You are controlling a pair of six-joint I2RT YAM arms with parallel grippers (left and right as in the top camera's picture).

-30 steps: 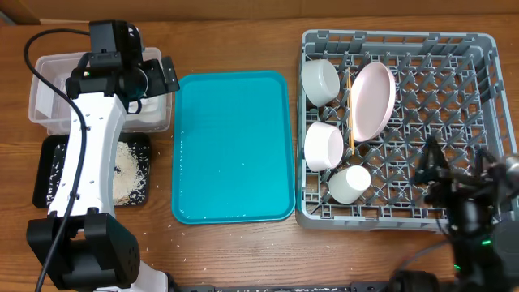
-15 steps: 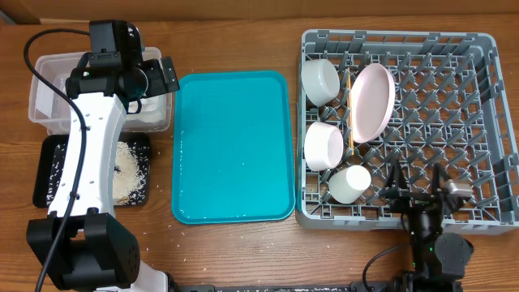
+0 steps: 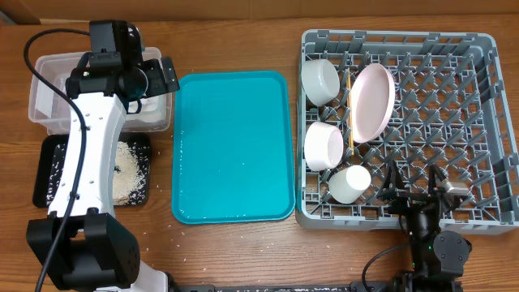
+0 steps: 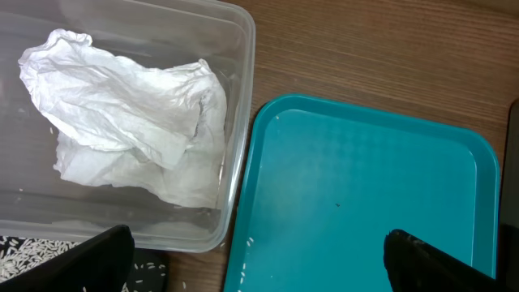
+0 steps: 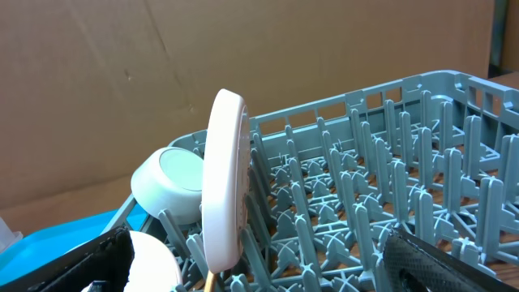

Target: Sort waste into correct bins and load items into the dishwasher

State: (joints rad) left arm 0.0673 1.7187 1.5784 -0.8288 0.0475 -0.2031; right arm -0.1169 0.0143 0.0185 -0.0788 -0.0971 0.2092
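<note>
The crumpled white napkin (image 4: 130, 122) lies in the clear tub (image 4: 239, 97), which stands at the top left in the overhead view (image 3: 45, 81). Whitish rice (image 3: 130, 166) fills the black tray (image 3: 49, 174). My left gripper (image 3: 162, 77) hangs open and empty above the tub's right edge (image 4: 259, 268). The grey dish rack (image 3: 478, 122) holds two white bowls (image 3: 320, 81), a pink plate (image 3: 373, 101), a small white cup (image 3: 350, 184) and chopsticks (image 3: 349, 113). My right gripper (image 3: 415, 185) is open and empty over the rack's front edge, facing the upright plate (image 5: 225, 186).
The teal tray (image 3: 235, 146) lies between the bins and the rack, with a few stray grains along its left edge (image 4: 247, 243). Grains are scattered on the wooden table in front of it. The rack's upright pegs (image 5: 389, 186) fill its right half.
My right arm has swung from the rack's right side to its front edge and has held nearly still since. The left arm has not moved.
</note>
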